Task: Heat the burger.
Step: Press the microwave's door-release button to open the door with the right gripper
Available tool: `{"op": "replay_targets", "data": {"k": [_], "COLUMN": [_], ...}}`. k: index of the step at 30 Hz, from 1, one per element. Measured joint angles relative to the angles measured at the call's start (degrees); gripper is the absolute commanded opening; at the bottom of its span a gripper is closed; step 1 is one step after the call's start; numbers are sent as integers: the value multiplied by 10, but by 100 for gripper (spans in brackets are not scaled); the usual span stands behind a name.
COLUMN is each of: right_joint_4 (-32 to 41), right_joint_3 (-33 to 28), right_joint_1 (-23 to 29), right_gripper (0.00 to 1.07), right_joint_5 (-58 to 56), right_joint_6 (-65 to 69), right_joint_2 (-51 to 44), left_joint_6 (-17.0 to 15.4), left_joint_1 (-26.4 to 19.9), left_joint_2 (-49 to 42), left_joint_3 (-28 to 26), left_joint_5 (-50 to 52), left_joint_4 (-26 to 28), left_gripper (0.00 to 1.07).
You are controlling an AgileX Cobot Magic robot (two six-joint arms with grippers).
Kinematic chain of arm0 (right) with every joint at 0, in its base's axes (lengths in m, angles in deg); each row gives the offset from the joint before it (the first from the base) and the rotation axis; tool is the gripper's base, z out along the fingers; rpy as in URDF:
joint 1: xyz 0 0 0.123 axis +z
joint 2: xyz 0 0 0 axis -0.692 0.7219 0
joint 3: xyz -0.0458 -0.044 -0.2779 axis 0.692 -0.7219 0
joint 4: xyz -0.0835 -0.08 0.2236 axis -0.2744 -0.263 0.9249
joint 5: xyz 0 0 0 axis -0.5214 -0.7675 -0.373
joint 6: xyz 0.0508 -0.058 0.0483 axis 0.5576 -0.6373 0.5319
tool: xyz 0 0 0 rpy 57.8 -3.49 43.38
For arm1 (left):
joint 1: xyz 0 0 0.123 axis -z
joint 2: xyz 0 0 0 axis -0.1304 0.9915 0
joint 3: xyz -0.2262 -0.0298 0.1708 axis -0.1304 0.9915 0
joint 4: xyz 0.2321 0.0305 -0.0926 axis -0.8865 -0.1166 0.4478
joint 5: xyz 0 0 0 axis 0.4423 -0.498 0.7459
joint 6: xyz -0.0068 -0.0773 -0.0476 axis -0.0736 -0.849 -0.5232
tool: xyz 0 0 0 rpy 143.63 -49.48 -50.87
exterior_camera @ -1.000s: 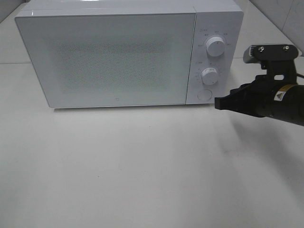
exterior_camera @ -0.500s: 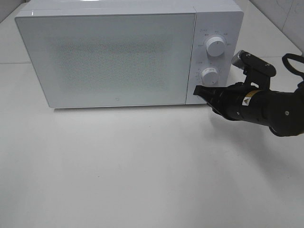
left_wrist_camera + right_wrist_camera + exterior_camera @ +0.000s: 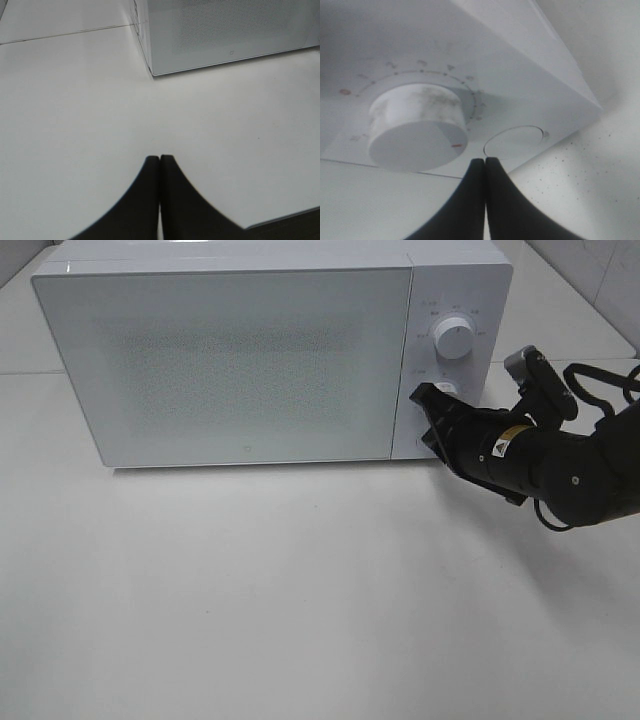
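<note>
The burger is out of view; the white microwave (image 3: 250,360) stands with its door closed. My right gripper (image 3: 425,395) is shut with nothing in it, and its tip is at the control panel beside the lower knob (image 3: 448,389). In the right wrist view the shut fingertips (image 3: 485,161) sit just below that knob (image 3: 417,127) and next to the round button (image 3: 514,141). My left gripper (image 3: 160,158) is shut and empty over the bare table, some way short of the microwave's corner (image 3: 152,70). The high view does not show it.
The upper knob (image 3: 455,338) is above the right gripper. The white table (image 3: 300,590) stretches in front of the microwave. A tiled wall rises at the back right.
The right arm has swung left from the right edge, bringing its shut tip to the control panel at the lower knob. The microwave door stays closed.
</note>
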Motion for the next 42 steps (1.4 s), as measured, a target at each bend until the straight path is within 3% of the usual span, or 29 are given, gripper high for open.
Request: {"op": "replay_targets", "data": {"k": [12,42], "right_joint_4": [45,57], "right_joint_3": [1,46], "right_joint_1": [0,5], "right_gripper": [0,0], "right_joint_5": [64,125], "right_joint_6": [138,170], "right_joint_2": [52,108], "left_joint_6": [0,0], "left_joint_1": [0,0], "left_joint_2": [0,0], "left_joint_3": [0,0], "left_joint_5": [0,0], "left_joint_4": [0,0], "left_gripper": [0,0]}}
